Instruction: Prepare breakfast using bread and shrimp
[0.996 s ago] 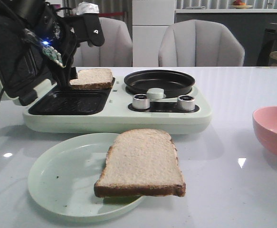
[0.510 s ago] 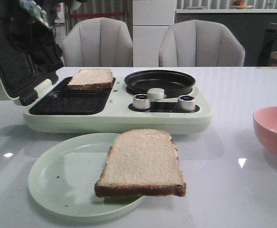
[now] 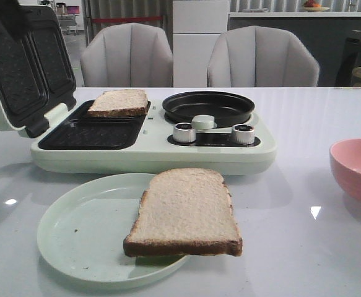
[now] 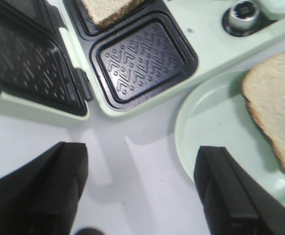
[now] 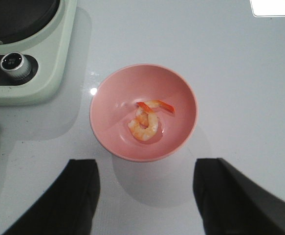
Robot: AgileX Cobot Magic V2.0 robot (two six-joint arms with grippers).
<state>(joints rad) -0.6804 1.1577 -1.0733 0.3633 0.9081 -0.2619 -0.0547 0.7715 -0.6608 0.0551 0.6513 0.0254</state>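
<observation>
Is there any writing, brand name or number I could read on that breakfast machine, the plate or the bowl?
None can be read.
Breakfast machine: no brand or words show; any marks around its two knobs are too small and blurred.
Plate: plain.
Pink bowl: plain.

the left claw [image 4: 142,196] shows as two black fingers, one [image 4: 39,191] broad and wedge-shaped with a smooth matte face, the other [image 4: 235,191] more angular, with a flat inner face, a raised edge along its length and a slight sheen on its upper corner. the right claw [image 5: 144,198] also shows two black fingers: one [image 5: 64,203] widens from a squared tip into a sloping slab, the other [image 5: 235,196] is similar, with a faint crease line down its outer side. no cables, screws or markings can be made out on any of them.
</observation>
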